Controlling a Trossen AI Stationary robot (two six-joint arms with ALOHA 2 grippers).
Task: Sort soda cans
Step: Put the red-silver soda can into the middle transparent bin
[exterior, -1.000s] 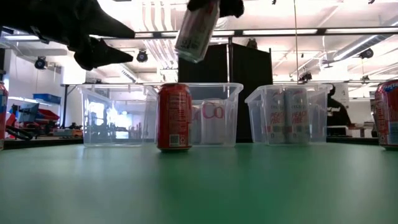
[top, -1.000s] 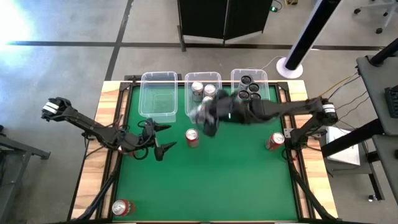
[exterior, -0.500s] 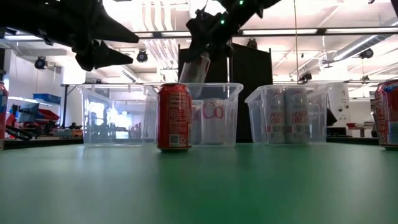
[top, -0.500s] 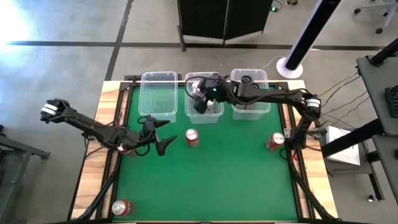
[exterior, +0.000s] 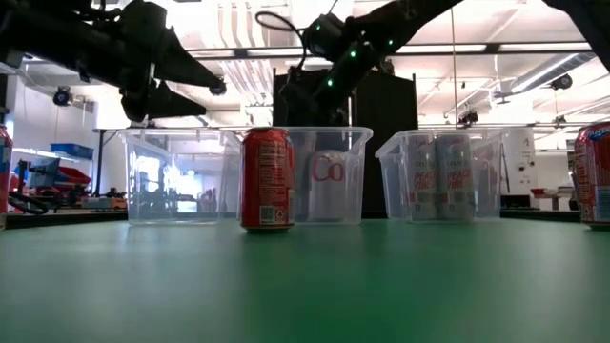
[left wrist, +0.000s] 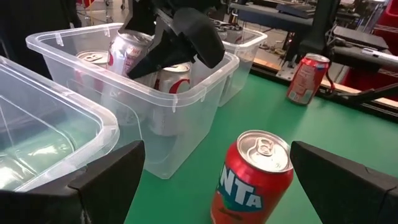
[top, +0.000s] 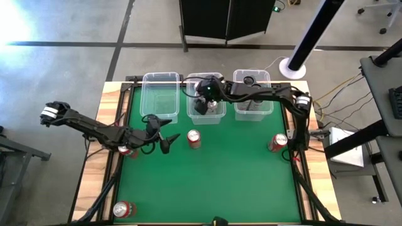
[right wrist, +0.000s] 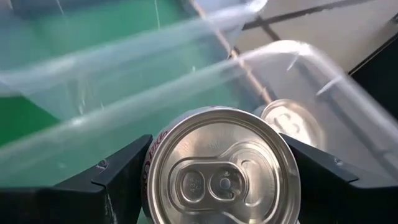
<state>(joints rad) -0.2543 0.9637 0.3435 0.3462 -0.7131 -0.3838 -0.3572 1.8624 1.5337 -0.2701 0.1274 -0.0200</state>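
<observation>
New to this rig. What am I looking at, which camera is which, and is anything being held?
Two robot arms sort soda cans on a green table. One picture looks down from above, one looks level across the tabletop, and two come from the arms' wrists. At the far edge stand three clear bins. The right end effector is inside the middle bin, shut on a silver can. The left end effector hangs open near a red can. More red cans stand around the table.

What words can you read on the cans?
"NTA": red can by the left end effector; first letters hidden.
"Co": can in the middle bin, seen through its wall.
Print on the cans in the right bin: too blurred to read.
Label on the back of the red can, low view: too small.
</observation>
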